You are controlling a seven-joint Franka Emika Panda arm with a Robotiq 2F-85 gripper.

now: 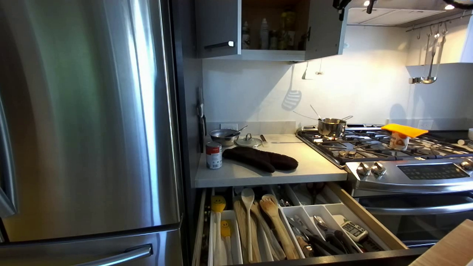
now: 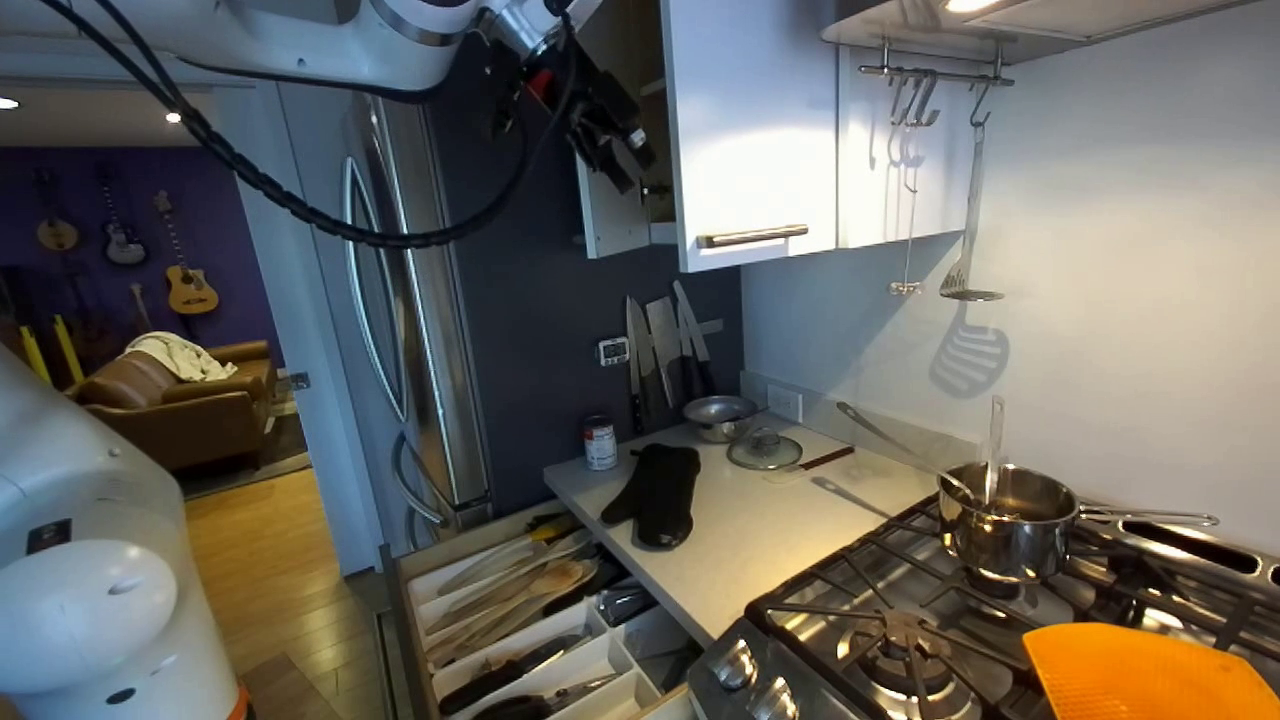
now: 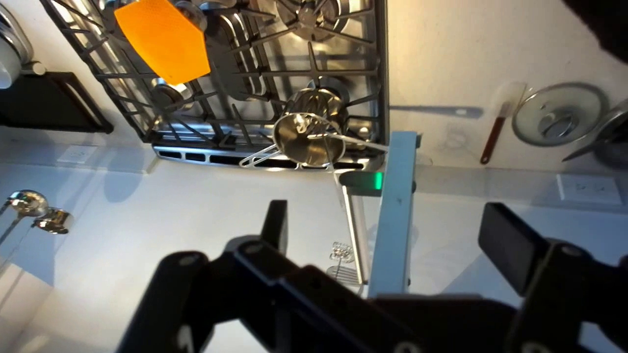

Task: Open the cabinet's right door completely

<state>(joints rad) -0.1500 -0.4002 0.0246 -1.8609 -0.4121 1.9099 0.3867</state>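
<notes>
Work on the right door [image 2: 760, 130] looks partly done: the slab stands swung out from the range-side edge of the wall cabinet [image 1: 273, 55], above the bench [image 1: 312, 157] near the edge that meets the gas range [image 1: 384, 184], and the step in hand is, I judge, taking it all the way. The tool [image 3: 390, 228] has its fingers [image 3: 510, 250] wide apart and clamps nothing; in the wrist view the door's free edge shows between them, though whether they straddle it or stop short I cannot tell. Next, probably, a finger should bear on the inner face and sweep it toward the gas range, with the other finger kept off the bar handle [image 2: 752, 237]. The door hangs upright, long axis vertical, its top out of view; its free edge points outward from the cabinet, and its outer face turns toward the gas range.
</notes>
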